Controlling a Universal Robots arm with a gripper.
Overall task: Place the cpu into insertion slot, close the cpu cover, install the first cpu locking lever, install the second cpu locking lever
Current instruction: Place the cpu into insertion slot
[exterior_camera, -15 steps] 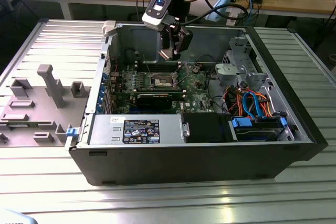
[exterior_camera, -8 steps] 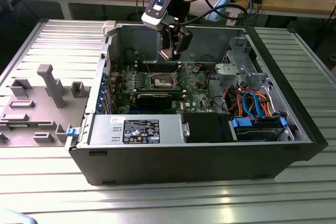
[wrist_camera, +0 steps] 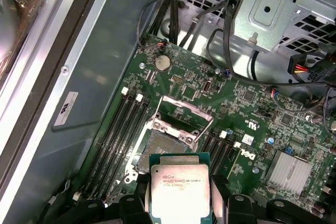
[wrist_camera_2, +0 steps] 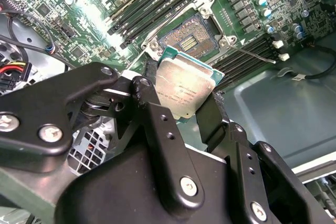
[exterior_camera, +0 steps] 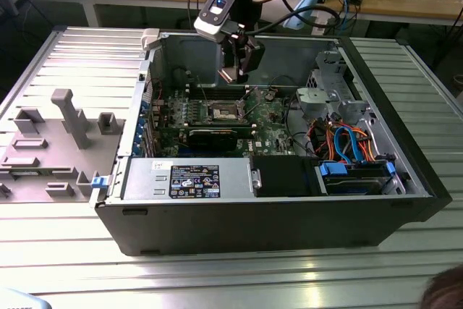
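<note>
The cpu [wrist_camera_2: 186,85], clamped by its edges in my gripper [wrist_camera_2: 181,100], hangs above the open insertion slot [wrist_camera_2: 190,35], not touching it; the cpu cover [wrist_camera: 185,113] stands raised. Best, I judge, to lower it level, edges squared to the slot.

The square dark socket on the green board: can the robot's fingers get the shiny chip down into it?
Probably yes. The fingers hold the silvery square chip above the dark square socket, its thin metal cover frame stands swung open, and nothing lies between.
</note>
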